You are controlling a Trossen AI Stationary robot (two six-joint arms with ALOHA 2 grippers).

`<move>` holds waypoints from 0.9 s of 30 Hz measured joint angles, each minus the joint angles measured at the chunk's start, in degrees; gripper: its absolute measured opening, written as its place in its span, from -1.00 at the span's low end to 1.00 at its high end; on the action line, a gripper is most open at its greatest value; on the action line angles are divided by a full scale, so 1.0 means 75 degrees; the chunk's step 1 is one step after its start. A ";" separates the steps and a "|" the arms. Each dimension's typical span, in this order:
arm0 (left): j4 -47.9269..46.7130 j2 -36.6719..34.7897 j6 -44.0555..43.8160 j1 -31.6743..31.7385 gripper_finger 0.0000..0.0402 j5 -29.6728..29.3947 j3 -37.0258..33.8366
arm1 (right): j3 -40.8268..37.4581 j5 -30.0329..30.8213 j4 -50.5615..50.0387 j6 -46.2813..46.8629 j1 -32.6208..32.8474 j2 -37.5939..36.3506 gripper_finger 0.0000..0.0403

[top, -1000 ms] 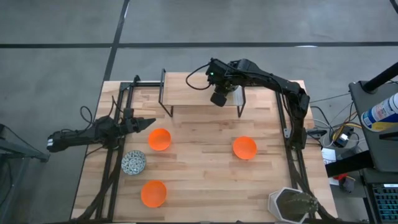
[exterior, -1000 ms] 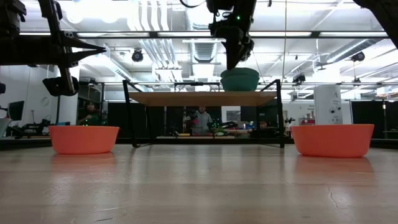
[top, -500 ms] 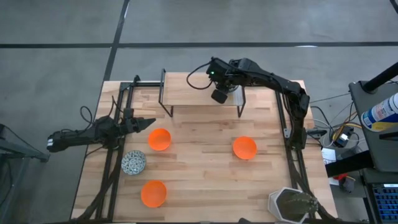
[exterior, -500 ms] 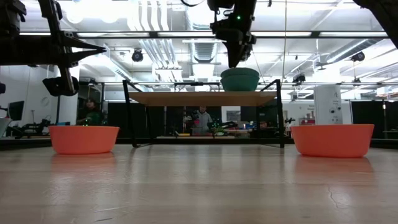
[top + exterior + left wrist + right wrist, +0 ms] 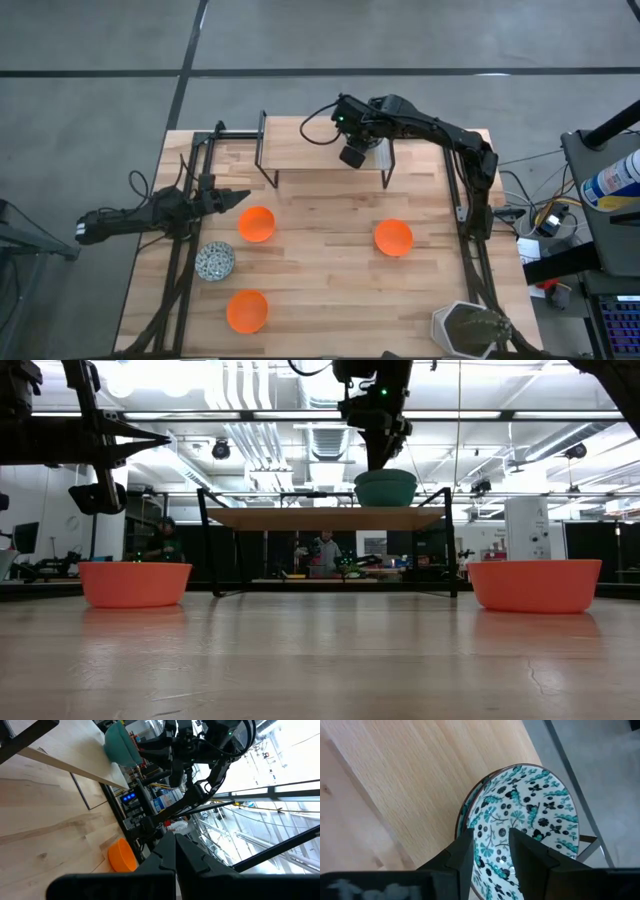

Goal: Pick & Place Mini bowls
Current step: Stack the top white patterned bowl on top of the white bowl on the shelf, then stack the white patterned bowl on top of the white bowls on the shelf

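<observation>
Two nested patterned bowls, teal outside [image 5: 386, 490] and white with teal and dark speckles inside [image 5: 535, 810], stand on the wooden shelf [image 5: 310, 150] at the table's far side. My right gripper [image 5: 490, 852] hangs open over them, fingers pointing down, tips level with the rim [image 5: 383, 460]. Three orange bowls [image 5: 256, 224], [image 5: 393, 238], [image 5: 246, 311] and a speckled bowl [image 5: 214, 262] sit on the table. My left gripper [image 5: 240, 197] is shut and waits at the left side, beside the nearest orange bowl.
The shelf stands on black wire legs [image 5: 205, 540] above the far half of the table. A white hexagonal pot [image 5: 466, 330] sits at the near right corner. Black frame rails [image 5: 180, 270] run along both side edges. Bare wood lies between the orange bowls.
</observation>
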 joint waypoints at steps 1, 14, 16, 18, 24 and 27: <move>0.0000 0.0000 0.0000 0.0000 -1.00 0.0000 0.0000 | 0.0000 0.0000 0.0004 0.0001 0.0000 0.0003 -0.41; 0.0000 0.0003 0.0000 0.0000 -1.00 0.0000 0.0000 | -0.0104 -0.0021 0.0100 -0.0022 0.0003 0.0020 -0.48; 0.0000 0.0000 0.0000 0.0000 -1.00 0.0000 0.0000 | -0.0105 -0.0020 0.0141 -0.0024 0.0004 0.0020 -0.47; 0.0000 0.0002 0.0001 0.0000 -1.00 0.0000 0.0000 | -0.0105 -0.0010 0.0155 -0.0045 0.0003 0.0020 -0.46; 0.0001 0.0001 -0.0221 0.0002 -1.00 0.0036 0.0000 | -0.0105 0.0012 0.0256 -0.0063 0.0008 -0.0106 -0.46; 0.0003 0.0003 -0.0527 0.0000 -1.00 0.0041 0.0000 | -0.0105 0.0025 0.0333 -0.0062 0.0028 -0.0284 -0.49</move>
